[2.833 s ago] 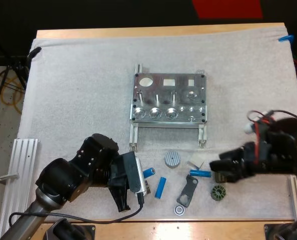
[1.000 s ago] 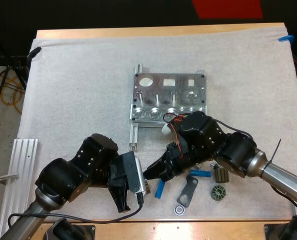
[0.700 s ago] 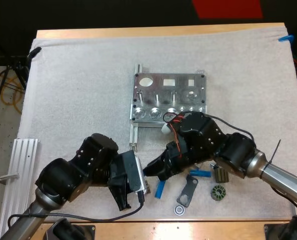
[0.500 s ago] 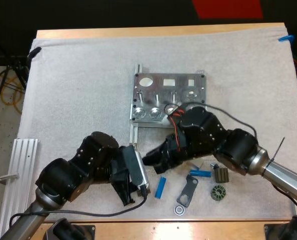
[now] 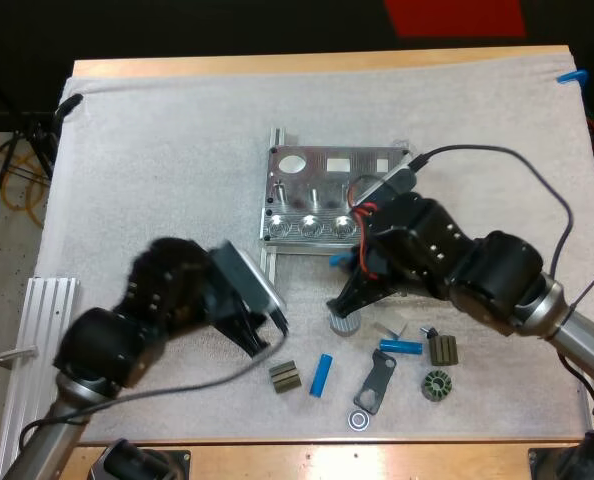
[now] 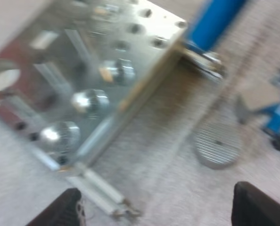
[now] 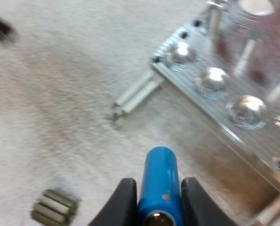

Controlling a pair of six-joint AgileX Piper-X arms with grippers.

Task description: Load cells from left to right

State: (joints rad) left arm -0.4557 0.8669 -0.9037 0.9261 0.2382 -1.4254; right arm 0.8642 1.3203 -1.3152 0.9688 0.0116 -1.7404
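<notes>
The metal fixture lies mid-mat with three round sockets along its near edge. My right gripper hovers just in front of that edge, shut on a blue cylinder; in the right wrist view the cylinder is pinched between both fingers, with the fixture beyond. My left gripper sits left of the loose parts, its fingers wide apart over bare mat. From the left wrist the fixture and the held cylinder are in sight. Two more blue cylinders lie loose.
Near the front edge lie a dark ribbed part, a grey disc, a dark bracket, a gear, a dark block and a small ring. A ribbed metal rail lies at the left.
My right arm swung in from the right, took the blue cylinder from my left gripper and carried it toward the fixture. My left arm moved up and left, uncovering the dark ribbed part.
</notes>
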